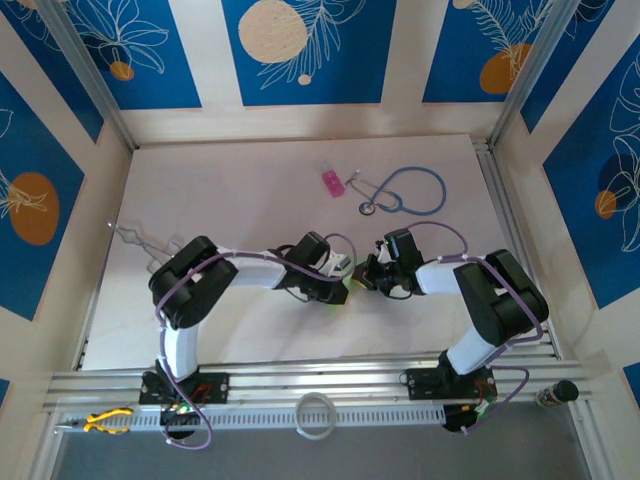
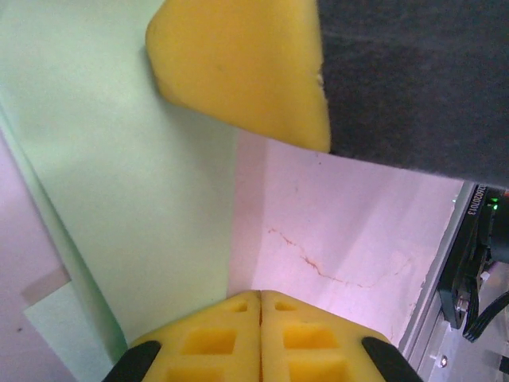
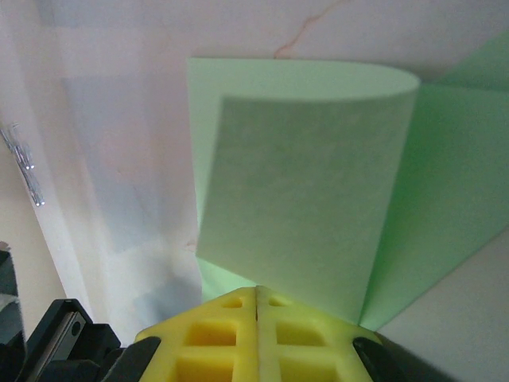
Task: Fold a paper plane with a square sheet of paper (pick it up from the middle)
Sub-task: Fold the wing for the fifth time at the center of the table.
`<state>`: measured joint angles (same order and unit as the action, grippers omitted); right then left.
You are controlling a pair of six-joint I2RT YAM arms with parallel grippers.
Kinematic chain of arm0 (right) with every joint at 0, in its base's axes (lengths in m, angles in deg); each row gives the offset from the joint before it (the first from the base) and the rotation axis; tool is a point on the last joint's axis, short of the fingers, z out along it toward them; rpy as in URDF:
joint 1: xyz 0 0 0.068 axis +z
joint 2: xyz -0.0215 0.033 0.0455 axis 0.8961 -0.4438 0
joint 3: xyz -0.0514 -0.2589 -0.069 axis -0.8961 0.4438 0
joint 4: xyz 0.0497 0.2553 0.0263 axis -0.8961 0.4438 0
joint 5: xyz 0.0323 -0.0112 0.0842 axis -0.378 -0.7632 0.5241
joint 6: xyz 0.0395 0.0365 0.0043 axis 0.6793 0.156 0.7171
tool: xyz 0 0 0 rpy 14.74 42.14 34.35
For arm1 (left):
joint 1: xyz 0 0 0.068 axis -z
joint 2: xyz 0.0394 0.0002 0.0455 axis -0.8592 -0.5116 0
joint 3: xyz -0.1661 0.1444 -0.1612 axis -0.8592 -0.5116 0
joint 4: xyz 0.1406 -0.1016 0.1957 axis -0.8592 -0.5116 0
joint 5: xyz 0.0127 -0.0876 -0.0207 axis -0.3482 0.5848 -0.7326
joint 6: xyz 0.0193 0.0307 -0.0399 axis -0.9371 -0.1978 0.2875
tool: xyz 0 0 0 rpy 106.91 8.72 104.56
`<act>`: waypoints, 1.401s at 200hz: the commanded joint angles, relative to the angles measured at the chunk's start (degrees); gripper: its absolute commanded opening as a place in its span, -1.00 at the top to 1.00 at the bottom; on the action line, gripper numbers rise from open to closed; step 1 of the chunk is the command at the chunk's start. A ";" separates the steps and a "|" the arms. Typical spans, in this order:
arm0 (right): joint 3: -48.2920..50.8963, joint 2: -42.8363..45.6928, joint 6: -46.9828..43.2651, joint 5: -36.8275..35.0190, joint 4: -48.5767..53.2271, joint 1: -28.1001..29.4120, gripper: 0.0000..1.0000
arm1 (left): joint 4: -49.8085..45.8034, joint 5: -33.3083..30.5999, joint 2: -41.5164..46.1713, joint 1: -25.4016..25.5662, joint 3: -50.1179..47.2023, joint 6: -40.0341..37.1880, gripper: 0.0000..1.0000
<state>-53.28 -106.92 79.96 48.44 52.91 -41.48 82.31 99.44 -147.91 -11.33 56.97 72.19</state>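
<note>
Top cam: fixed above and behind the arms, looks down on the whole tabletop (image 1: 220, 190) from far, arm bases at bottom edge. Left wrist cam: looks along the left hand (image 2: 261, 318), v. close to the square sheet of paper (image 2: 119, 175). Right wrist cam: looks past the right hand (image 3: 256, 314), also v. close. Both wrist views share this sheet.

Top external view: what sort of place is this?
Probably an enclosed lab robot cell: white table walled by blue patterned panels, aluminium frame posts, slotted mounting rail along the near edge.

Block (image 1: 332, 183) left of stethoscope (image 1: 405, 192), behind sheet (image 3: 302, 199)
</note>
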 commanded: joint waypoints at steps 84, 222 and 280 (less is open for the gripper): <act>-0.33 -2.72 -1.72 -5.44 6.66 -0.02 1.00 | -7.83 -1.58 6.14 0.35 -9.88 -2.70 0.79; -0.55 -2.19 -1.33 -4.99 6.93 0.06 1.00 | -8.75 -5.73 20.08 0.00 -12.86 -3.03 0.85; -0.60 -1.93 -1.00 -4.63 6.71 0.15 1.00 | -3.91 -3.43 9.84 -1.13 -1.09 1.00 0.81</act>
<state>-54.07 -107.27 79.57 48.55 54.05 -41.26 75.78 94.75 -133.27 -11.98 50.89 71.08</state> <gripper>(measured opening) 0.056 0.097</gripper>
